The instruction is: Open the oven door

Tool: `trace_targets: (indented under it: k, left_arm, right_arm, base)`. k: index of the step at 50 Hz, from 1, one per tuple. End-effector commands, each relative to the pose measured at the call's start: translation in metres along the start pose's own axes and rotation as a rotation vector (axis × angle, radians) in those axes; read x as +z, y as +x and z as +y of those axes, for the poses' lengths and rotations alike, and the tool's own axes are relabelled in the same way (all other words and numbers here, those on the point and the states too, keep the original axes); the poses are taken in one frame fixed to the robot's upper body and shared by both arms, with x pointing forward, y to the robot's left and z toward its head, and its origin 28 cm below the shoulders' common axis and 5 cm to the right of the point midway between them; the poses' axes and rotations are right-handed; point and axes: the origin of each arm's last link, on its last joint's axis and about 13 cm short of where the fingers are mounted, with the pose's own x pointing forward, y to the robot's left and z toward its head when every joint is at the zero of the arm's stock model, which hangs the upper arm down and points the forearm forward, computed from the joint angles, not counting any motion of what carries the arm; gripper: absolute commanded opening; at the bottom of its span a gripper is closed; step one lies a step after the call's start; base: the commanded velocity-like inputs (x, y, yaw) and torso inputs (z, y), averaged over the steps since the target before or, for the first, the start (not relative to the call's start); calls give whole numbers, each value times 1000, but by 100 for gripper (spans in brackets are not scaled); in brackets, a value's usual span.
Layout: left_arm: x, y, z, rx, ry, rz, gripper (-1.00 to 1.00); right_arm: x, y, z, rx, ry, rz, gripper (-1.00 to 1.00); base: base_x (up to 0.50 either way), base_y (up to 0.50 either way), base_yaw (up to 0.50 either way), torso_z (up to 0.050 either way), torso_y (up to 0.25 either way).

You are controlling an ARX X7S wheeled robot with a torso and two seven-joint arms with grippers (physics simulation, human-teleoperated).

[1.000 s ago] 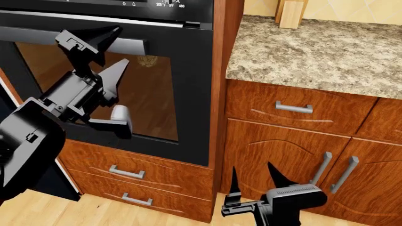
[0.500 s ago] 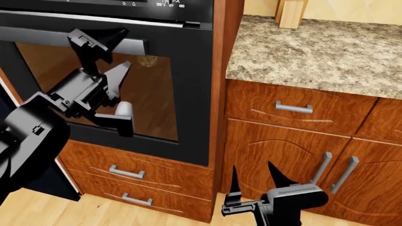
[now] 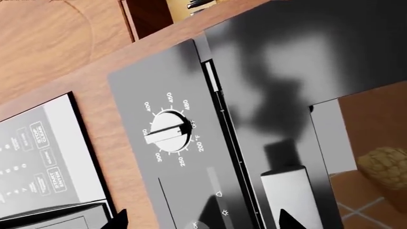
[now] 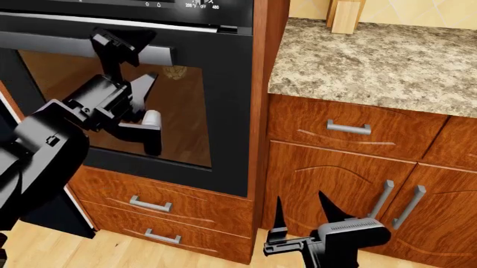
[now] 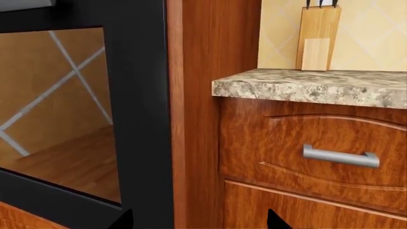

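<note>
Wooden kitchen: one oven door (image 4: pixel 216 111), two spread hands, left hand (image 4: pixel 133 61) at its handle (image 4: pixel 71 46), right hand (image 4: pixel 302 215) low.

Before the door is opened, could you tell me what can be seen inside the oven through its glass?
Through the oven door glass, a yellowish lumpy item shows; mostly reflections otherwise. The left claw and arm cover part of the window.

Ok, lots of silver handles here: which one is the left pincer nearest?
The oven door's long bar handle, running across the door's top edge. The left pincer sits open right at it; the short cabinet handles are all lower or off to the right.
</note>
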Motion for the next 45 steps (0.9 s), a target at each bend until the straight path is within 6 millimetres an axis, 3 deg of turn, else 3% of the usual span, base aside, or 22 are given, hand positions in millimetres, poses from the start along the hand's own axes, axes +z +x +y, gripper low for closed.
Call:
trace_targets:
  k: [1,45]
  left_arm:
    - [-2,6,1,-17,-2,5,100]
    - [-10,23,1,-73,9,40,100]
  right_arm:
    - [1,0,0,1,0,-3,100]
    - [2,-1,-1,-1,2,-12,100]
  base:
    - [0,0,0,0,0]
    - [0,0,0,0,0]
